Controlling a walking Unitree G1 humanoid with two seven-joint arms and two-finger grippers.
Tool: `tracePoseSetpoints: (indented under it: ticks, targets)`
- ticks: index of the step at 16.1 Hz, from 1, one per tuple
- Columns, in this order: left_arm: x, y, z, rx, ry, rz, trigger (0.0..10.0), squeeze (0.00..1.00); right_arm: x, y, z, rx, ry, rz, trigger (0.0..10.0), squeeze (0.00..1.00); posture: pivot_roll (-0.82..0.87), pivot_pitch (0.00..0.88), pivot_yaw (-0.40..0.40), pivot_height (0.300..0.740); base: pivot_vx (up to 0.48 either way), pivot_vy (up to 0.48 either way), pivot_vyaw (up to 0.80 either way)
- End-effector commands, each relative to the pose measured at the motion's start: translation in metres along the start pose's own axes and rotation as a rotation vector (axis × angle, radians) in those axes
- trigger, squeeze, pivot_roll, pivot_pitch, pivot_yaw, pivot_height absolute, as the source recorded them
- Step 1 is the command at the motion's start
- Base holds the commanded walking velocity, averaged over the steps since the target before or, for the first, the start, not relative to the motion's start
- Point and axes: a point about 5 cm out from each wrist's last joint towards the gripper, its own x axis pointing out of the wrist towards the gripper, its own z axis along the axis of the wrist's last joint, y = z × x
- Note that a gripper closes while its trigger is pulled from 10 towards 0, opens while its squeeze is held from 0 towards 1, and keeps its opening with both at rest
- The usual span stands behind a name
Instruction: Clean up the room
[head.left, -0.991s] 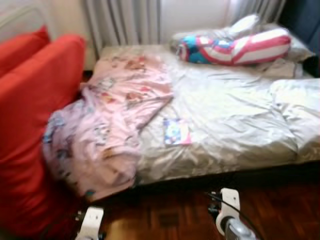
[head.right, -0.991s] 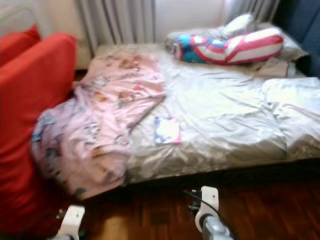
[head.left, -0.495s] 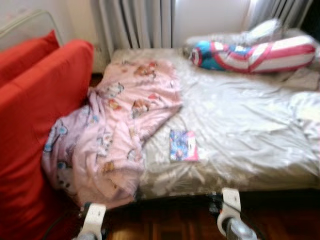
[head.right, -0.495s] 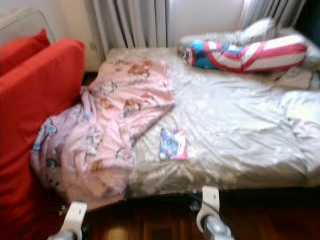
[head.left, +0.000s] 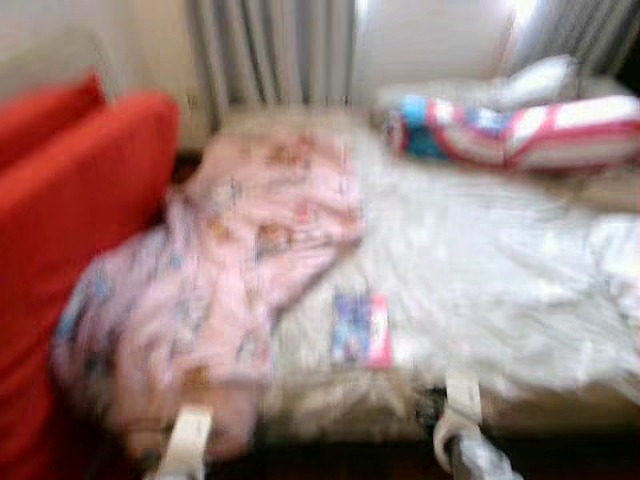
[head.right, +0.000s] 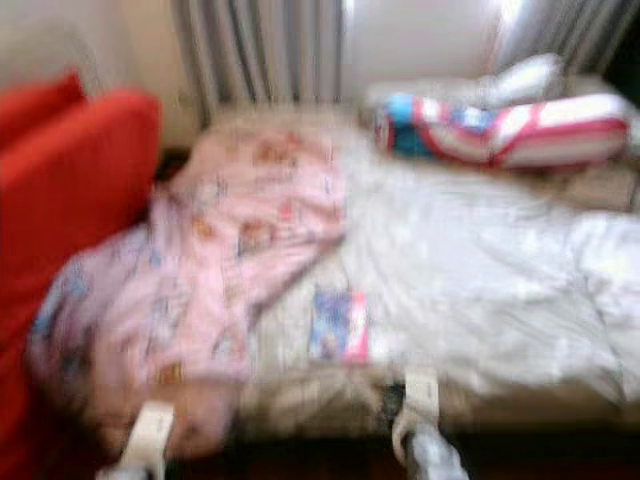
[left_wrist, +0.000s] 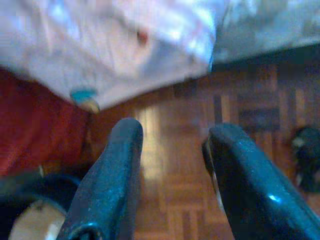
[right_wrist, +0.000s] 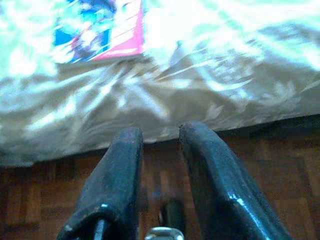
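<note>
One blurred book (head.left: 361, 329) on bed (head.left: 500, 260)

It was a bedroom in a home: a low bed (head.left: 500, 260) with rumpled pale sheets, a pink patterned blanket (head.left: 230, 270) on it, curtains (head.left: 270, 50) behind it, parquet floor (left_wrist: 200, 150) below.

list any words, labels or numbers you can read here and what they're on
None can be read.
Booklet on the bed: bright blue and pink cover, any print too blurred to read.
Pink blanket: cartoon pattern, no legible text.
Striped pillow: red, white and blue bands, no lettering made out.
</note>
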Motion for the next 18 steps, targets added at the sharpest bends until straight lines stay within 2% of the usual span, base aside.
tracePoseSetpoints:
  ticks: [1,2,4,7,8,9,11,14,15,18]
  targets:
    - [0.0,-0.008,0.0,-0.012,-0.012,-0.016,10.0,0.0,-0.002,-0.01,0.003,-0.014,-0.028,-0.015,10.0,0.0,-0.13,0.0,-0.036,0.74,0.0,0.0,0.0]
    - [0.0,-0.008,0.001,-0.016,-0.017,-0.016,10.0,0.0,-0.002,-0.009,0.004,-0.023,-0.036,-0.009,10.0,0.0,-0.13,0.0,-0.037,0.74,0.0,0.0,0.0]
    - [-0.001,-0.007,0.008,-0.107,-0.121,0.003,10.0,0.0,-0.002,-0.008,0.014,-0.07,-0.132,0.012,10.0,0.0,-0.14,0.0,-0.038,0.74,0.0,0.0,0.0]
    - [-0.002,-0.008,0.015,-0.164,-0.209,-0.007,10.0,0.0,-0.004,-0.007,0.023,-0.108,-0.223,0.026,10.0,0.0,-0.14,0.0,-0.039,0.74,0.0,0.0,0.0]
    - [-0.002,-0.003,0.101,-0.192,-0.433,-0.025,10.0,0.0,-0.005,-0.006,0.027,-0.112,-0.27,0.023,10.0,0.0,-0.15,0.0,-0.04,0.74,0.0,0.0,0.0]
    - [-0.004,-0.004,0.12,-0.192,-0.484,-0.031,10.0,0.0,-0.006,-0.006,0.029,-0.122,-0.289,0.024,10.0,0.0,-0.15,0.0,-0.04,0.74,0.0,0.0,0.0]
    - [-0.006,-0.005,0.129,-0.187,-0.532,-0.043,10.0,0.0,-0.007,-0.005,0.032,-0.124,-0.339,0.025,10.0,0.0,-0.15,0.0,-0.04,0.74,0.0,0.0,0.0]
    - [-0.004,-0.002,0.107,-0.131,-0.474,-0.019,10.0,0.0,-0.009,-0.006,0.034,-0.118,-0.375,0.004,10.0,0.0,-0.15,0.0,-0.036,0.74,0.0,0.0,0.0]
    - [-0.002,0.003,0.086,-0.11,-0.411,0.004,10.0,0.0,-0.011,-0.005,0.037,-0.146,-0.422,0.014,10.0,0.0,-0.15,0.0,-0.035,0.74,0.0,0.0,0.0]
    - [-0.001,0.006,0.063,-0.085,-0.342,0.017,10.0,0.0,-0.013,-0.004,0.04,-0.14,-0.468,0.02,10.0,0.0,-0.15,0.0,-0.036,0.74,0.0,0.0,0.0]
